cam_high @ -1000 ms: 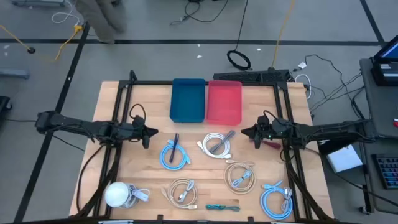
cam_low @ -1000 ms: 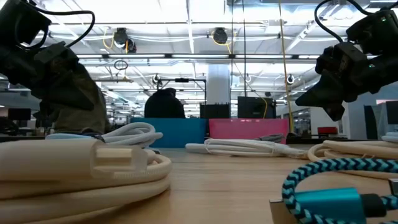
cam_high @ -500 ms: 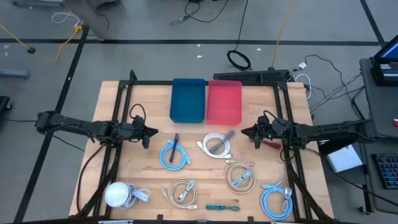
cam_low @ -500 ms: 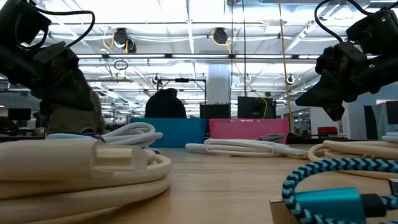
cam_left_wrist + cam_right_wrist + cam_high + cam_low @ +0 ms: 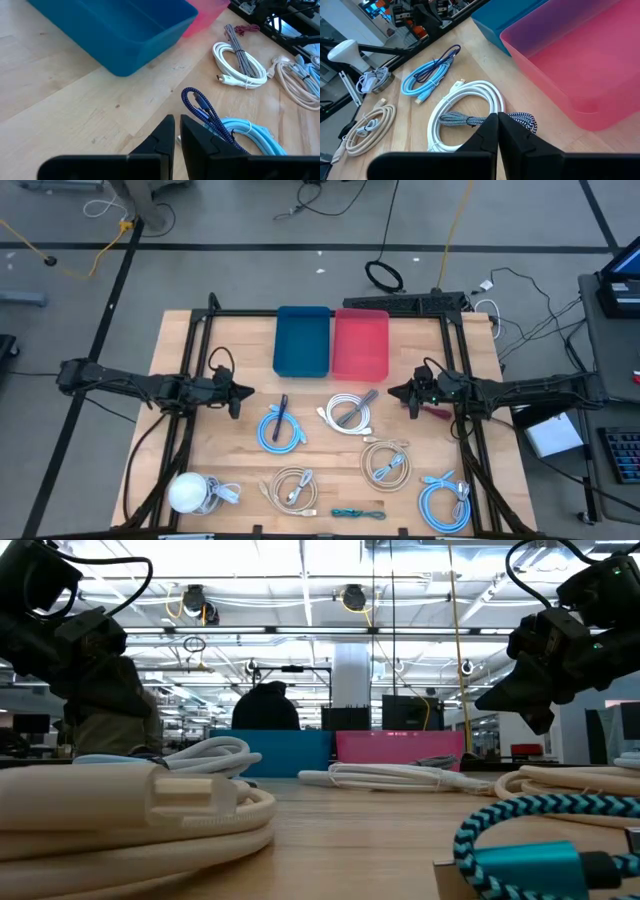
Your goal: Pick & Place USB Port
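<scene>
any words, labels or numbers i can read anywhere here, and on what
None can be read.
Blue bin, red bin: plain, no label.
Cables, e.g. the white coil: no print visible.
Paper off the table's right edge: any print too small to read.
Signs in the room beyond the table in the low view: too blurred to read.
</scene>
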You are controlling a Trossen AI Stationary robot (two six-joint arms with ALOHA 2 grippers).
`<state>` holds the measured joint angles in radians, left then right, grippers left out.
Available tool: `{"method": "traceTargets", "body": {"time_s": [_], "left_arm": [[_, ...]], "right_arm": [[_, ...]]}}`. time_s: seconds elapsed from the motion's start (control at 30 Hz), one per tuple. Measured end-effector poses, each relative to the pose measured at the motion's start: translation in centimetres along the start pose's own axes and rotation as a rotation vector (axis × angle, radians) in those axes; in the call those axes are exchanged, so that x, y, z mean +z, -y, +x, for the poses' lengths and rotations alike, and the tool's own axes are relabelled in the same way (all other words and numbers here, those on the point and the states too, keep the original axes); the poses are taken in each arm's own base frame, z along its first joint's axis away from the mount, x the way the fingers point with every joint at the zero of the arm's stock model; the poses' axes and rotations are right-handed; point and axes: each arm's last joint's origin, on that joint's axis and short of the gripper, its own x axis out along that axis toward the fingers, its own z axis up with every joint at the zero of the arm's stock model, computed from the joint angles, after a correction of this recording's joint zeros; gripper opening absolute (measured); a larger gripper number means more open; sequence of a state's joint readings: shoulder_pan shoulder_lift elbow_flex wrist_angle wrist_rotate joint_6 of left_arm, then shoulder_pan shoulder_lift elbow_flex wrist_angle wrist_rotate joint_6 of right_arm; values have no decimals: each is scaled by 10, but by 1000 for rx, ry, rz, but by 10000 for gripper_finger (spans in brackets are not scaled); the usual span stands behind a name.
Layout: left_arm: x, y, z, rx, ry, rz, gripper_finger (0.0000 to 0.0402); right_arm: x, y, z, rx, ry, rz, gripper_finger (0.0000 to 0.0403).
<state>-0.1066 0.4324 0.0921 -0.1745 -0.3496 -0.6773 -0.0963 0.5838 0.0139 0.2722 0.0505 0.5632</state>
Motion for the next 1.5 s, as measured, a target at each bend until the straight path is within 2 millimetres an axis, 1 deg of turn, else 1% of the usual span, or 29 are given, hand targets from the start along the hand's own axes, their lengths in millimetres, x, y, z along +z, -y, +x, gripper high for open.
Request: {"method": "traceTargets", "body": {"time_s": [0.67, 0.77, 0.87, 0.97, 1.07, 1.13, 1.2, 1.27, 1.4, 1.5], "left_arm": [[0, 0, 0, 0, 0, 0, 31], [0, 0, 0, 0, 0, 0, 31], [0, 0, 0, 0, 0, 0, 31], [0, 0, 0, 0, 0, 0, 31], [0, 0, 0, 0, 0, 0, 31], [0, 0, 0, 0, 0, 0, 31], [0, 0, 0, 0, 0, 0, 31], [0, 0, 0, 0, 0, 0, 31], [0, 0, 0, 0, 0, 0, 31], [0, 0, 0, -1, 1, -1, 31]], "right_arm": [[0, 0, 0, 0, 0, 1, 4], [3, -2, 0, 20, 30, 63, 4], [11, -8, -1, 112, 93, 232, 4], [25, -19, -6, 310, 169, 416, 4], [43, -30, -15, 494, 317, 496, 4], [54, -37, -25, 616, 427, 503, 4], [63, -41, -33, 698, 522, 470, 4], [67, -44, -39, 738, 587, 428, 4], [91, -58, -52, 821, 715, 366, 4], [105, -66, -58, 829, 796, 290, 4]]}}
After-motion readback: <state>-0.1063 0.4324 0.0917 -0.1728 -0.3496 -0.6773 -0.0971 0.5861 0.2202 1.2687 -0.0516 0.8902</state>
